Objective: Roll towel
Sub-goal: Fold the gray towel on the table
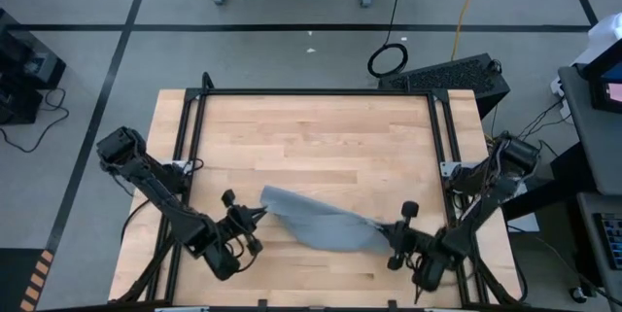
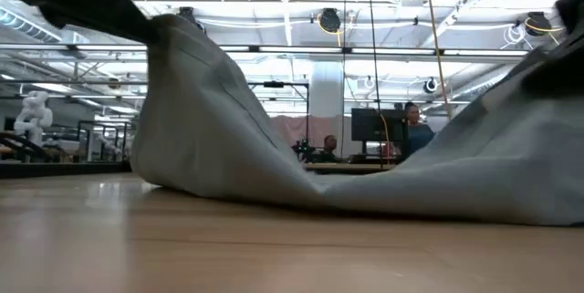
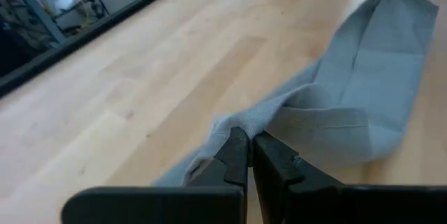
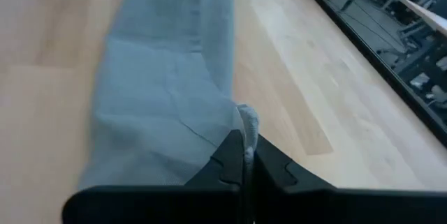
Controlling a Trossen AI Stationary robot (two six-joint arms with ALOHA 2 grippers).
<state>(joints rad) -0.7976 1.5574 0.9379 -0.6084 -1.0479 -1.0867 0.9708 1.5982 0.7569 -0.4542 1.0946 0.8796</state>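
The grey-blue towel [image 1: 326, 223] lies folded into a long band across the near part of the wooden table [image 1: 311, 127]. In the low view the towel [image 2: 237, 138] rises at both ends, and its sagging middle [image 2: 319, 197] rests on the wood. My left gripper [image 1: 255, 217] is shut on the towel's left end. My right gripper [image 1: 394, 242] is shut on its right end. Each wrist view looks along the band toward the other end. My left gripper [image 3: 250, 147] pinches the bunched end of the towel [image 3: 241, 123] between its two fingers, several layers gathered. The fingers come slanting down from the table's left. That end is lifted off the wood, and the band runs away slack toward the right. My right gripper [image 4: 244, 155] pinches the towel's end at a folded edge [image 4: 248, 121] between its two fingers. It comes slanting down from the table's right. This end is raised, and the band [image 4: 160, 91] slopes down and away from the fingers onto the table.
A black frame rail [image 1: 311, 91] runs round the tabletop. Bare wood stretches from the towel to the far edge. Off the table at the far right stands a black box [image 1: 447, 74]. People sit at screens [image 2: 415, 124] in the room beyond.
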